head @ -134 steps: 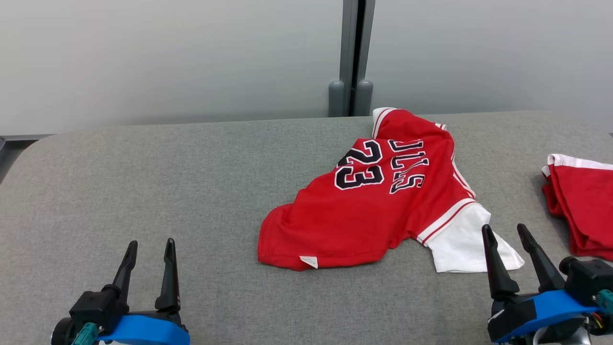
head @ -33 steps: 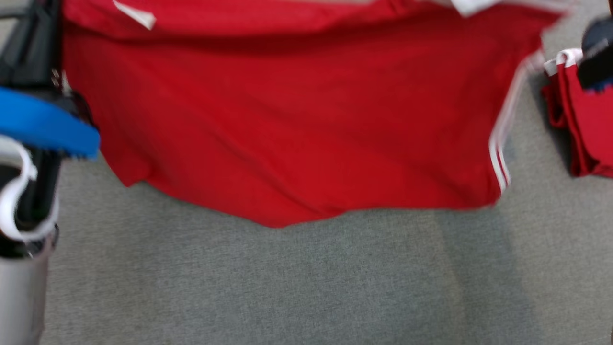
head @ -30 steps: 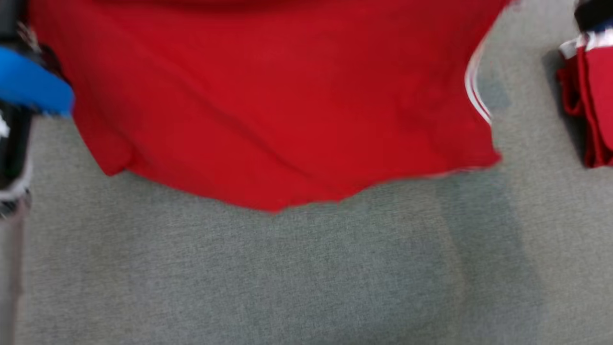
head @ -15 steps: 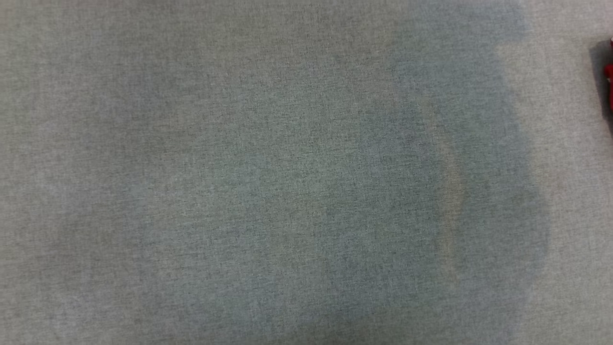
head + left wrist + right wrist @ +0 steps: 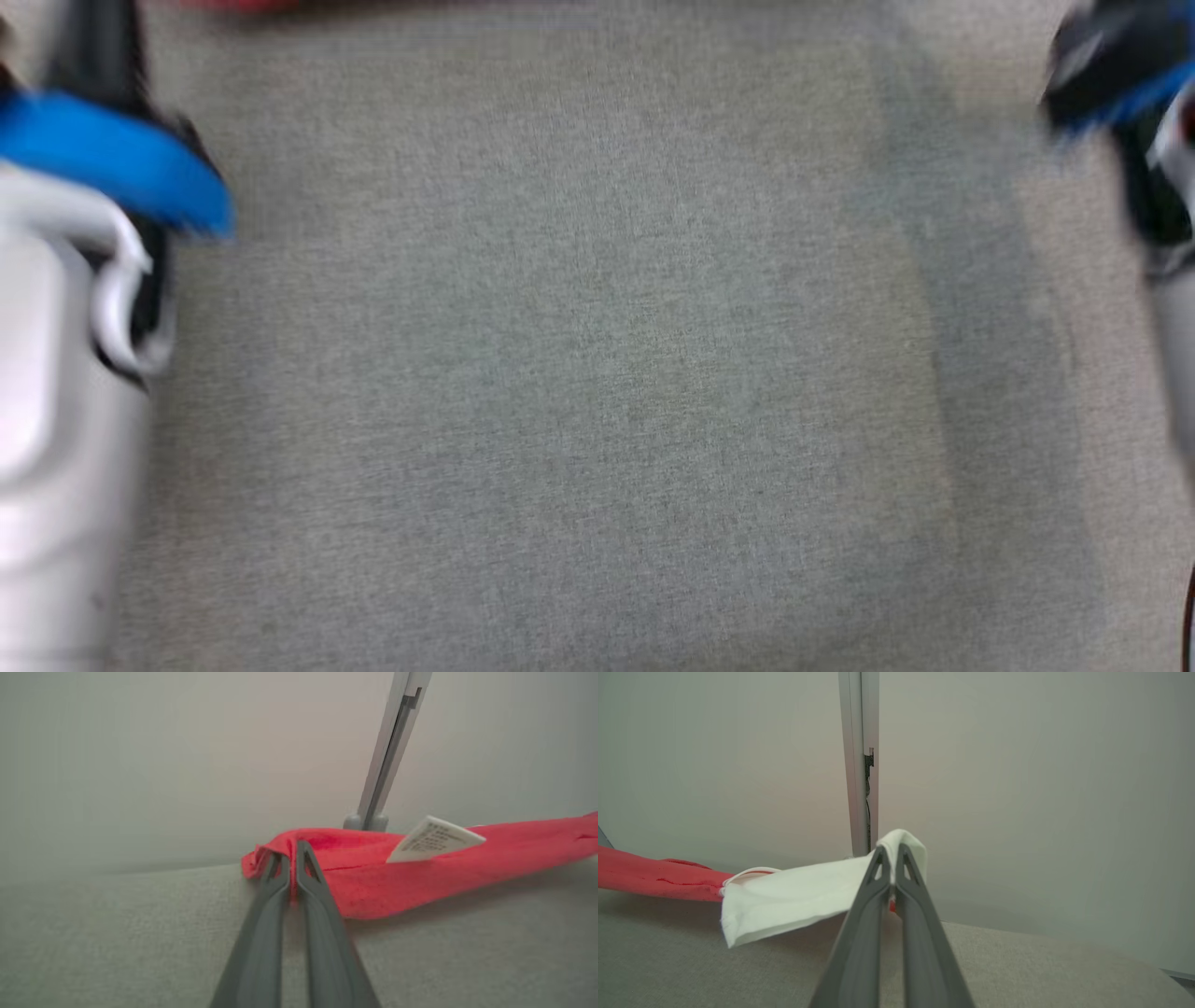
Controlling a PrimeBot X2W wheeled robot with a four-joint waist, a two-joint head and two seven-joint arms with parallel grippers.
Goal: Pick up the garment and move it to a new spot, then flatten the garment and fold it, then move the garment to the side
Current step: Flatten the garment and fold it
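A: Grey table [image 5: 597,373], pale wall [image 5: 140,765] behind; where's the garment [image 5: 420,877]?
B: The left gripper [image 5: 292,852] pinches its red edge; the right gripper [image 5: 892,852] pinches its white part; it hangs stretched between them, low over the table. It looks like the moving step; next, lower it and spread it flat.

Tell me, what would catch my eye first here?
The bright red garment, stretched out over the grey table, is pinched at one corner by the left end effector. In the right wrist view the right end effector is shut on its white sleeve. A white label stands out against the red cloth.
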